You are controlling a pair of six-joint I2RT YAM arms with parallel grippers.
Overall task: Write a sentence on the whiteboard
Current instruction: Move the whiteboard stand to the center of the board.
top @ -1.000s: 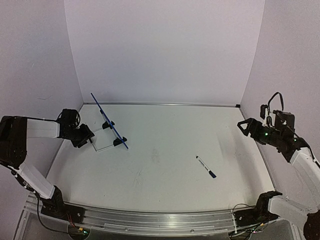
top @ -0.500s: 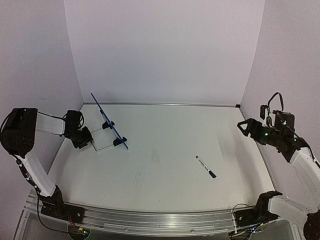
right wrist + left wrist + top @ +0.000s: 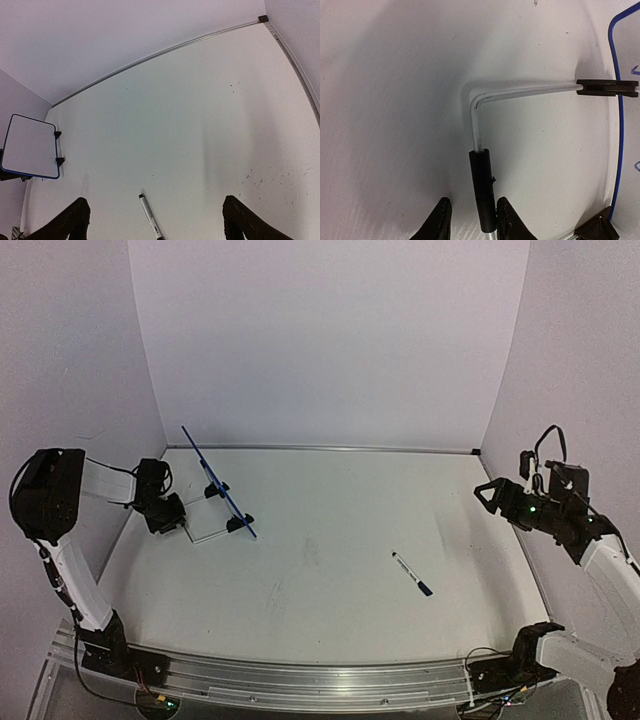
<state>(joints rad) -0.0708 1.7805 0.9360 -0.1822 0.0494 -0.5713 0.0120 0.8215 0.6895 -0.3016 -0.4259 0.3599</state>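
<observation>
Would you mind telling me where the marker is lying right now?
In the top view the marker lies flat on the table, right of centre, far from the whiteboard propped at the left.

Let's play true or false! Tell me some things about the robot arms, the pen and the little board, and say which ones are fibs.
1. The marker lies on the table, in no gripper. True.
2. The right gripper holds the marker. False: it is open and empty, above the table's right side.
3. The whiteboard lies flat. False: it stands tilted, propped on its wire stand.
4. The left gripper has a finger on each side of the stand's black sleeve. True.
5. The marker touches the whiteboard. False: they are far apart.
</observation>
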